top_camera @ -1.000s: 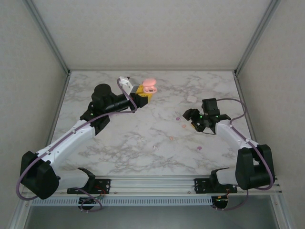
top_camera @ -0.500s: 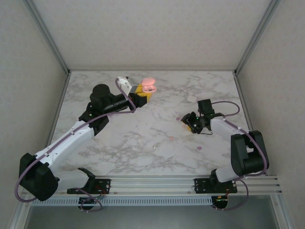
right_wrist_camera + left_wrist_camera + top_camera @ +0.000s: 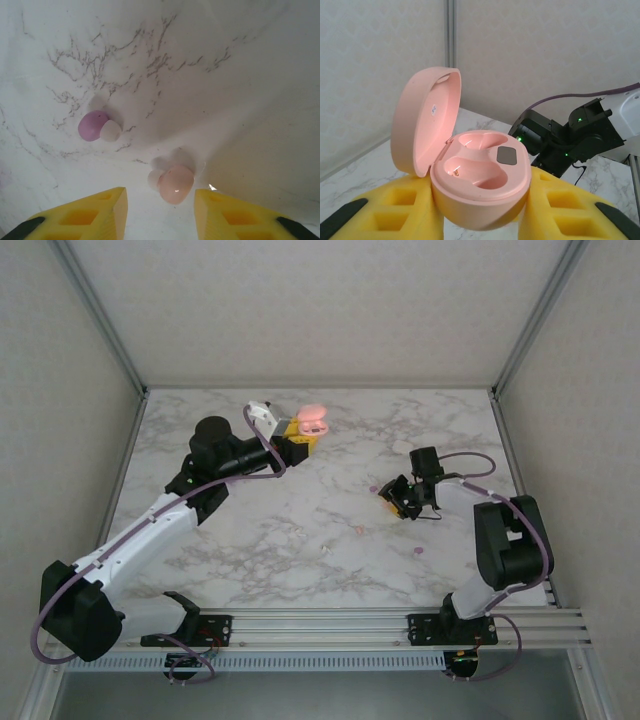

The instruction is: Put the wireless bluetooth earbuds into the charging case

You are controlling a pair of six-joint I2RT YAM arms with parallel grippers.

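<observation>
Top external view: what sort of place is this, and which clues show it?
Probably a robot lab test cell: a marble-patterned table enclosed by plain panels on metal framing, with a left arm and right arm bolted to a rail.

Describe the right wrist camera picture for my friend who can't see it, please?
A tiny pale peach earbud lies on the white marble table, between the two yellow fingers of the right hand, which stand apart around it. A purple earbud with a whitish tip lies farther off, toward the picture's left.
</observation>
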